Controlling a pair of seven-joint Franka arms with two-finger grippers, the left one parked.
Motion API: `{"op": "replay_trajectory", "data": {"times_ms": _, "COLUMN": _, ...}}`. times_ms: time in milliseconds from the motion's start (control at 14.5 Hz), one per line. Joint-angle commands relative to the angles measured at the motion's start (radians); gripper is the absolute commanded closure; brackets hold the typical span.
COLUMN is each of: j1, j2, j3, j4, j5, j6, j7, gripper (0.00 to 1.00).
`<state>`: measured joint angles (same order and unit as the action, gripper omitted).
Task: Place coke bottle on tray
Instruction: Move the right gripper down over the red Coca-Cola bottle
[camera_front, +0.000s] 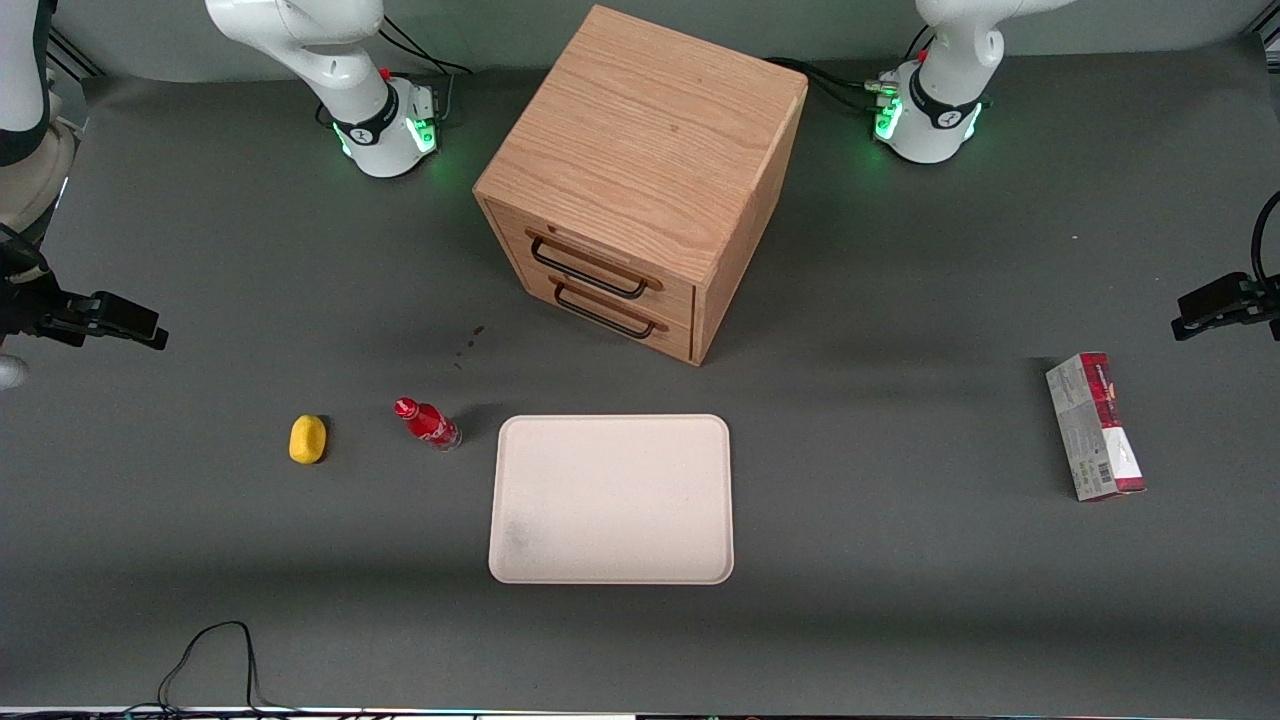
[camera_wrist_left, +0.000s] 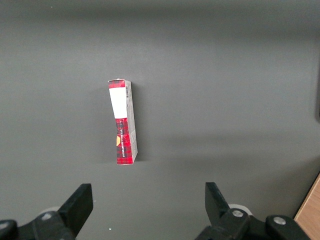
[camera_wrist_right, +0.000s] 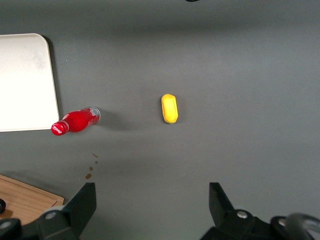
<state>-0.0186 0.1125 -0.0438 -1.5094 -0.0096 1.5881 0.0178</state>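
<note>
The coke bottle (camera_front: 428, 424) is a small red bottle with a red cap. It lies on its side on the grey table beside the cream tray (camera_front: 611, 498), close to the tray's corner farther from the front camera. In the right wrist view the bottle (camera_wrist_right: 76, 121) is apart from the tray (camera_wrist_right: 25, 82), which has nothing on it. My right gripper (camera_front: 120, 322) hangs high at the working arm's end of the table, well away from the bottle. In the right wrist view the gripper (camera_wrist_right: 152, 191) is open and empty over bare table.
A yellow oval lump (camera_front: 308, 439) lies beside the bottle, toward the working arm's end. A wooden drawer box (camera_front: 640, 180) stands farther from the front camera than the tray. A red-and-grey carton (camera_front: 1095, 427) lies toward the parked arm's end.
</note>
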Motion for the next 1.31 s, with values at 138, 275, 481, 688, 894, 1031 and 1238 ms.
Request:
{"op": "replay_trajectory", "data": {"times_ms": 138, "j1": 0.011, "j2": 0.003, "j3": -0.01, "j4": 0.017, "j5": 0.014, "j6": -0.014, "j7": 0.008, "gripper": 0.0}}
{"op": "replay_trajectory", "data": {"times_ms": 275, "j1": 0.011, "j2": 0.004, "j3": -0.008, "j4": 0.017, "j5": 0.014, "j6": -0.014, "j7": 0.008, "gripper": 0.0}}
{"op": "replay_trajectory", "data": {"times_ms": 481, "j1": 0.046, "j2": 0.007, "j3": -0.001, "j4": 0.018, "j5": 0.014, "j6": -0.014, "j7": 0.027, "gripper": 0.0}}
{"op": "replay_trajectory", "data": {"times_ms": 688, "j1": 0.15, "j2": 0.012, "j3": -0.002, "j4": 0.021, "j5": 0.014, "j6": -0.011, "j7": 0.089, "gripper": 0.0}}
{"op": "replay_trajectory", "data": {"times_ms": 894, "j1": 0.242, "j2": 0.033, "j3": -0.002, "j4": 0.024, "j5": 0.013, "j6": 0.003, "j7": 0.146, "gripper": 0.0}}
{"op": "replay_trajectory", "data": {"times_ms": 1031, "j1": 0.273, "j2": 0.042, "j3": -0.001, "j4": 0.021, "j5": 0.014, "j6": 0.024, "j7": 0.165, "gripper": 0.0}}
{"op": "replay_trajectory", "data": {"times_ms": 1238, "j1": 0.281, "j2": 0.058, "j3": -0.001, "j4": 0.011, "j5": 0.016, "j6": 0.027, "j7": 0.168, "gripper": 0.0}}
